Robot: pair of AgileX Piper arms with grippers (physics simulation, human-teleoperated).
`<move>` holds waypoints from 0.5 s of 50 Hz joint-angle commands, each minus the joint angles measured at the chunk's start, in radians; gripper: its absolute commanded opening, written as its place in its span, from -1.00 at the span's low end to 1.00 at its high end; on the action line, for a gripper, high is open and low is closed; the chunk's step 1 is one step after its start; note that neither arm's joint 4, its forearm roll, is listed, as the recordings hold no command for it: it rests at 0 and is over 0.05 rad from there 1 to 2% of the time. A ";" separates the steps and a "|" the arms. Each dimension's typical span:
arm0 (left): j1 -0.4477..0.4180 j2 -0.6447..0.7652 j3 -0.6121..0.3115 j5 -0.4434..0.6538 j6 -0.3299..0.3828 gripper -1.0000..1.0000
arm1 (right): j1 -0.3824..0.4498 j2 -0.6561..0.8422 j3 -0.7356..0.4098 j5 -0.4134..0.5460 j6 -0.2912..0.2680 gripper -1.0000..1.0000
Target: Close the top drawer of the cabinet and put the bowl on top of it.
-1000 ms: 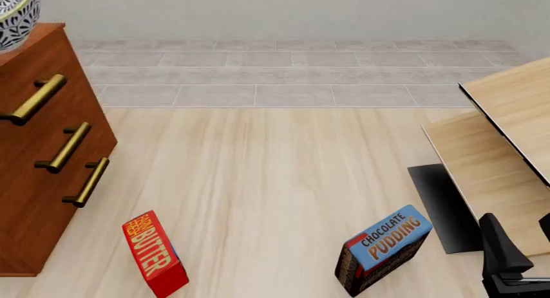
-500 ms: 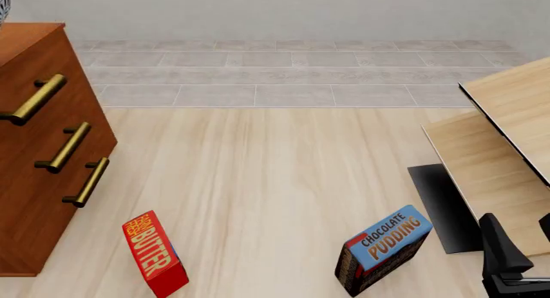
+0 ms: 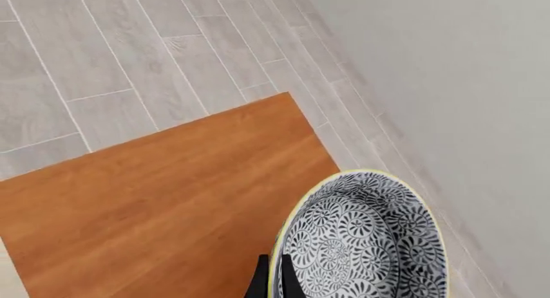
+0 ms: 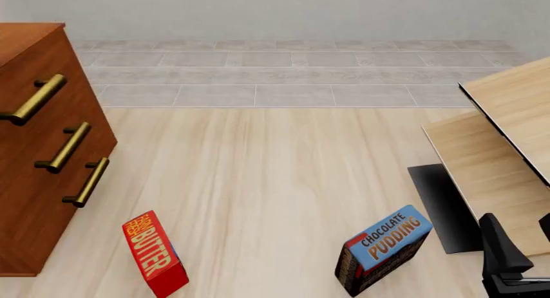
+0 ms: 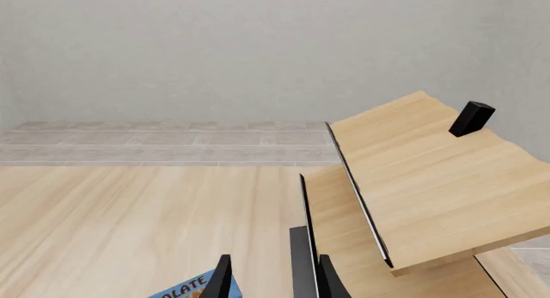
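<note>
Round floral-patterned bowl [image 3: 365,240] above smooth wooden cabinet [image 3: 154,201]

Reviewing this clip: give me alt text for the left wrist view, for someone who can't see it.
A black-and-white floral bowl with a thin yellow rim is gripped at its rim by the left gripper, above the reddish-brown wooden top of the cabinet. Grey floor tiles and a pale wall lie beyond; whether the bowl touches the wood cannot be told.
</note>
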State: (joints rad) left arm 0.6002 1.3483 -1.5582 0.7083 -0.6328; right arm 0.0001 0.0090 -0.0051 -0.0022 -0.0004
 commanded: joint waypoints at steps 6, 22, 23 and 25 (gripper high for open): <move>0.020 0.032 -0.042 0.014 0.024 -1.00 | 0.000 -0.001 0.001 0.001 0.000 1.00; -0.003 0.017 0.079 -0.054 0.040 -1.00 | 0.000 -0.002 0.001 0.001 0.000 1.00; 0.001 0.020 0.068 -0.052 0.043 -1.00 | 0.000 -0.001 0.001 0.001 0.000 1.00; -0.001 0.021 0.077 -0.058 0.048 -1.00 | 0.000 -0.002 0.001 0.000 0.000 1.00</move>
State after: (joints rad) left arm 0.6062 1.3686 -1.5064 0.6708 -0.6022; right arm 0.0001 0.0090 -0.0051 -0.0022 -0.0004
